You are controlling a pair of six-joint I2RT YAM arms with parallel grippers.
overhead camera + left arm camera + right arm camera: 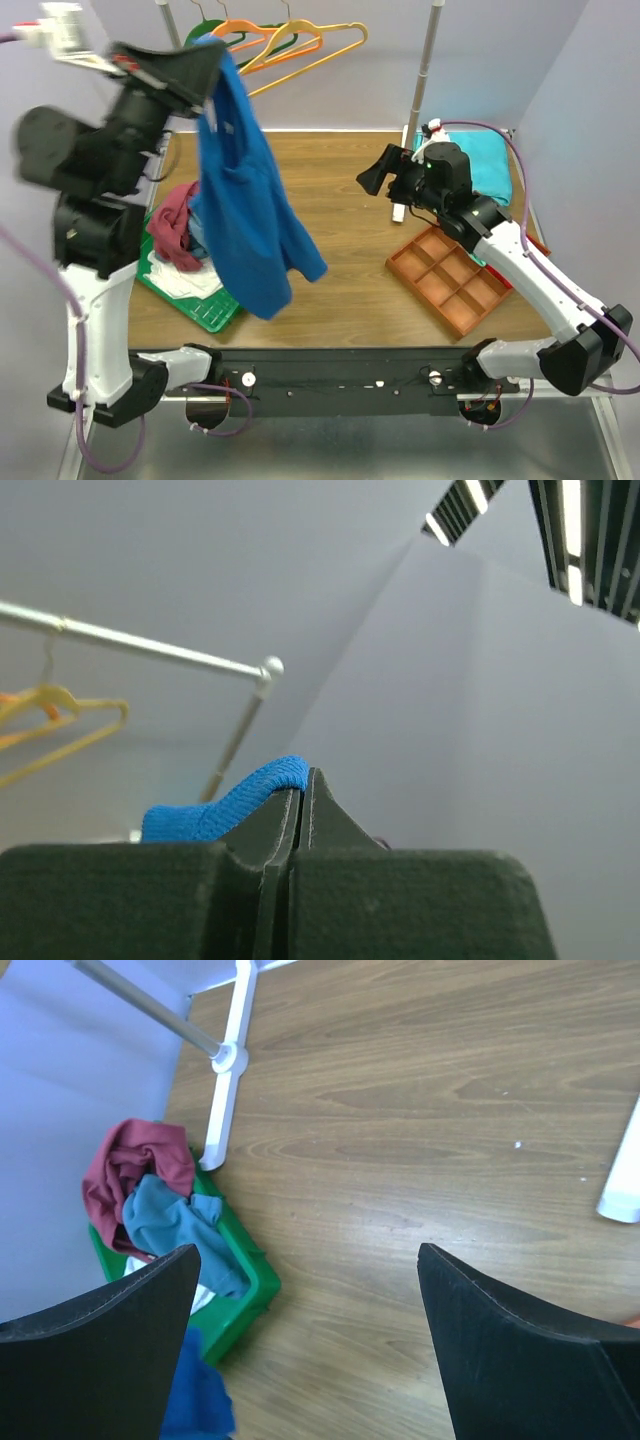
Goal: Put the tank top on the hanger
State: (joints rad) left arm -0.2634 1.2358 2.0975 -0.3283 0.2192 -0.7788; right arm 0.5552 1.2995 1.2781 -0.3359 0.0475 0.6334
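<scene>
Tank top (245, 215): royal blue and clear of the table. It hangs full length by one strap at about 10 o'clock in the top view, its lower edge loose beside the green bin (205, 305).

Holder: left gripper (205, 80), raised high, fingers pressed together on the strap. Its wrist view shows a blue band pinched in the seam between them.

Hanger (345, 32): yellow, hooked on the rail (150, 645) at 12 o'clock next to an orange hanger (240, 27). It is apart from the garment, with nothing threaded on it.

Right gripper (372, 180): at 2 o'clock over bare wood, fingers spread, holding nothing.

Status: pick-up and lift done. Outstanding, by judgement: carry the neck opening to the hanger, seat both straps on its shoulders, and release.
</scene>
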